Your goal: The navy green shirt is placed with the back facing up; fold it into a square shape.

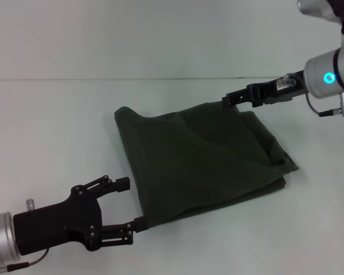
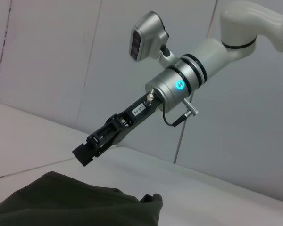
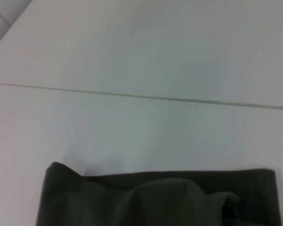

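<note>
now left claw (image 1: 125, 206) spread at navy green shirt (image 1: 200, 163) near edge; right claw (image 1: 228, 100) open near far edge.

The right wrist view shows the shirt (image 3: 155, 200) lying on a pale table (image 3: 132, 61). Only one end of the dark green cloth is in view, and the picture cuts off the rest. The shirt's visible edge runs fairly straight across the table, with a rounded corner at one end and a squarer corner at the other. Soft folds bulge up in the middle of the cloth. A thin seam line (image 3: 141, 97) crosses the table beyond the shirt, well apart from it.
</note>
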